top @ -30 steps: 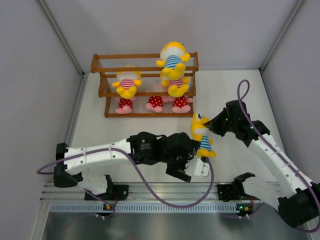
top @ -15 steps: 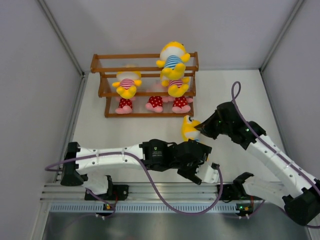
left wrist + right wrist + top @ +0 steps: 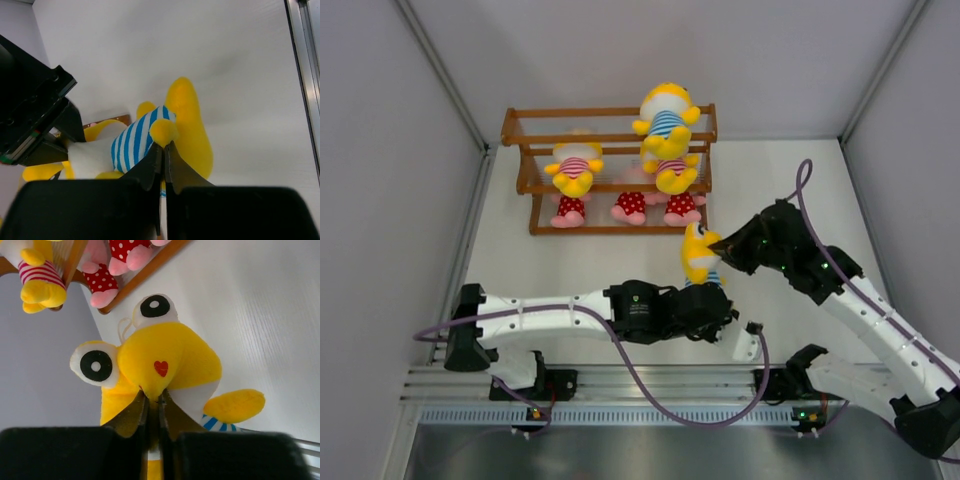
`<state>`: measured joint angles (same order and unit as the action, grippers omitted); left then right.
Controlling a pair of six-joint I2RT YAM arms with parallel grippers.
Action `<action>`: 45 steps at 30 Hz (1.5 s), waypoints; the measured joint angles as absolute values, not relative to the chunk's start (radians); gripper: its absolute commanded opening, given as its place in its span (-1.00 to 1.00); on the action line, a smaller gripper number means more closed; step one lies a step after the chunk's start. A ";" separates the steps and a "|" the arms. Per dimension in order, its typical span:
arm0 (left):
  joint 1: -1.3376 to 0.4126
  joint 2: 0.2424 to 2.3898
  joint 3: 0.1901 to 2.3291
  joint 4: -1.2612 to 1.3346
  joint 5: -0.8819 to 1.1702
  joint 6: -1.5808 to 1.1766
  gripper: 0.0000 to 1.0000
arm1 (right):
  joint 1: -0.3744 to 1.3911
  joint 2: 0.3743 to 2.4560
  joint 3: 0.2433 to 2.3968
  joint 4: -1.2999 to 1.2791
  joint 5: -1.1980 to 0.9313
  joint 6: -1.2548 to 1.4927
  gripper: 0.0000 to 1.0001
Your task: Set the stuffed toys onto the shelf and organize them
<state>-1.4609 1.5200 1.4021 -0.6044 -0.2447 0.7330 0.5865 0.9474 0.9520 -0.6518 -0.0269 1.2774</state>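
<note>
Pinching the yellow blue-striped toy (image 3: 698, 256) from two sides, both arms hold it just in front of the right end of the shelf (image 3: 610, 112). The right gripper (image 3: 153, 399) is clamped on its face below the red heart. The left gripper (image 3: 163, 146) has its fingers pressed nearly together on a yellow paw at the shirt's edge. The shelf carries more – a top-tier toy (image 3: 665, 118) in blue stripes, pink-striped toys (image 3: 574, 168) on the middle tier, and pink toys (image 3: 631, 205) lowest.
</note>
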 measured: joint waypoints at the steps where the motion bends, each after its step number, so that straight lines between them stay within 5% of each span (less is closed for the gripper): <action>1: -1.460 1.520 1.411 -0.609 -0.252 0.731 -1.00 | 0.587 0.944 0.957 -0.651 -0.023 1.270 -0.48; 6: -1.459 1.510 1.584 -0.697 -0.282 0.679 -1.00 | 0.587 0.944 1.018 -0.692 -0.009 1.151 0.54; 7: -1.456 1.499 1.623 -0.715 -0.286 0.669 -1.00 | 0.587 0.944 1.032 -0.706 -0.007 1.133 0.57; 19: -1.290 1.264 1.968 -0.875 -0.322 0.648 -1.00 | 0.588 0.920 1.105 -0.738 -0.120 0.799 0.49; 26: -1.194 1.208 2.069 -0.904 -0.361 0.677 -1.00 | 0.589 0.970 1.426 -0.667 -0.280 0.455 0.61; 35: -1.085 1.188 2.110 -0.941 -0.348 0.673 -1.00 | 0.612 1.328 1.976 -0.427 -0.603 0.289 0.80; 39: -1.041 1.176 2.110 -0.962 -0.326 0.653 -1.00 | 0.641 1.478 2.031 -0.331 -0.667 0.324 0.99; 45: -1.012 1.168 2.110 -0.983 -0.307 0.637 -1.00 | 0.725 1.664 2.030 -0.268 -0.708 0.391 0.99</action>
